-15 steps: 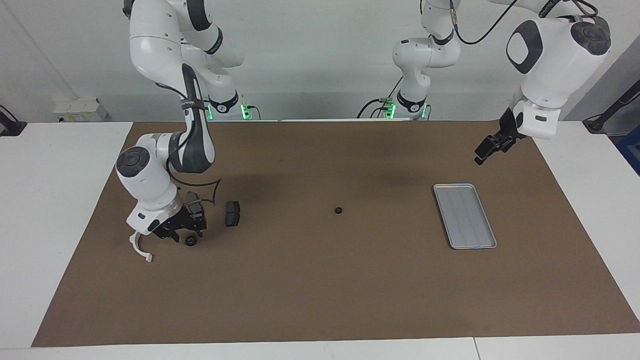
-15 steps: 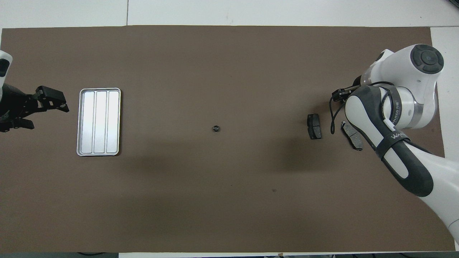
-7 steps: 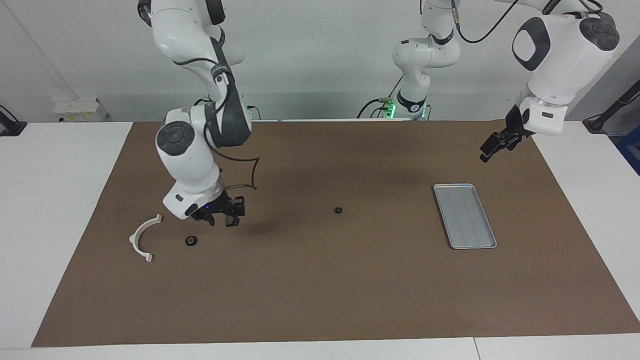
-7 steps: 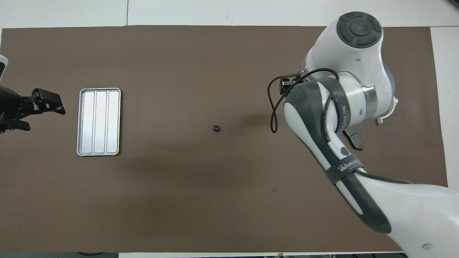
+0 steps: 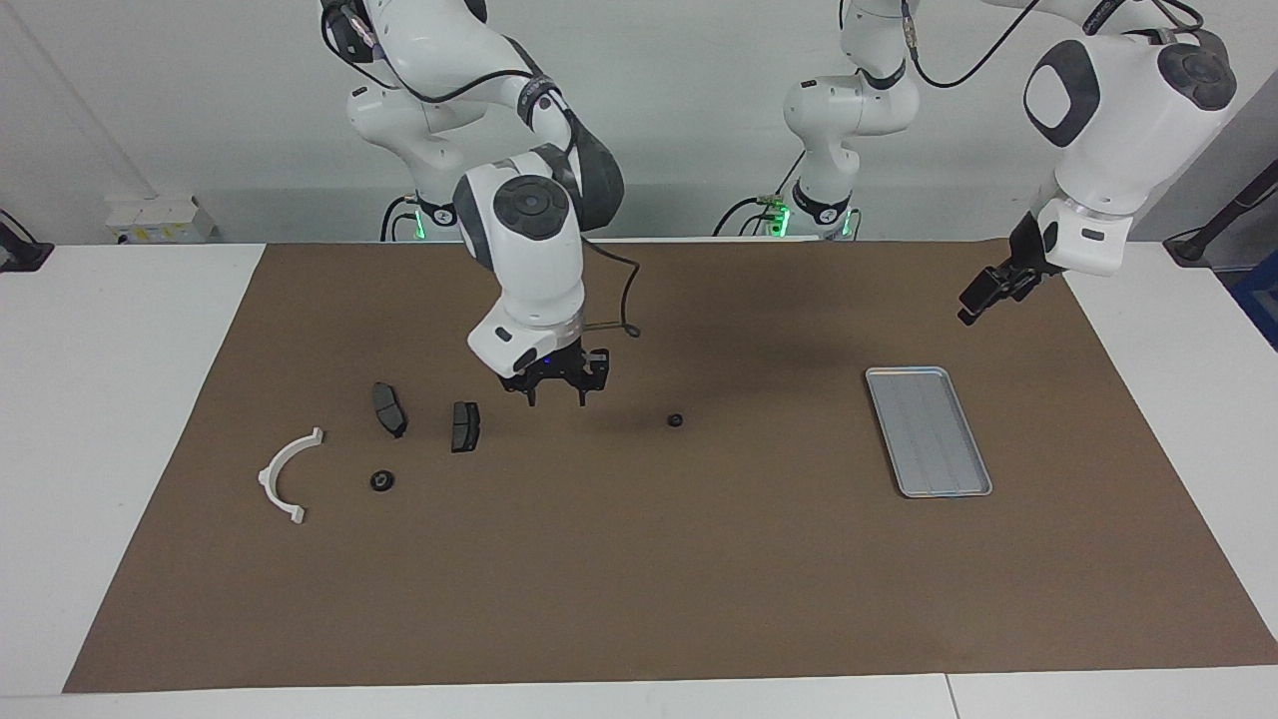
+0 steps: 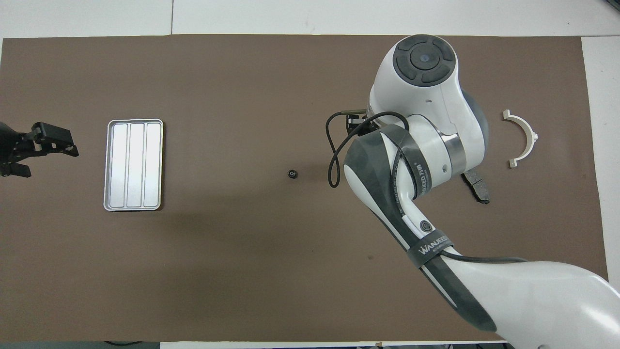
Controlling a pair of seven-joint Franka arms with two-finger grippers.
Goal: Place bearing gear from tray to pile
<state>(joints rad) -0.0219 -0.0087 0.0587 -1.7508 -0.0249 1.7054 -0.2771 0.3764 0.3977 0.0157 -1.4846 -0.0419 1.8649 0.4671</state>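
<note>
Since the earlier frames, the right arm has lifted away from the pile and swung toward the middle of the desk; the left arm has barely shifted.

Right claw (image 5: pixel 557 387): raised over the brown mat (image 5: pixel 639 559), between the nearer brake pad (image 5: pixel 464 426) and the small black gear (image 5: pixel 676 420) at mid-desk. Its fingers point down, stand apart, and hold nothing.

Left claw (image 5: pixel 983 297): hangs in the air at the left arm's end of the desk, above the mat's edge and apart from the tray (image 5: pixel 929 431). It is empty, with jaws spread wide. This arm waits.

Tray: lies flat on the mat with nothing in it.

Pile, at the right arm's end of the desk:
- a second brake pad (image 5: pixel 389 408), beside the first;
- a white curved bracket (image 5: pixel 288 475), nearest the mat's edge;
- a second small black gear (image 5: pixel 381 481), resting on the mat between the bracket and the pads, touching neither.

The mid-desk gear lies alone, well apart from both tray and pile.
</note>
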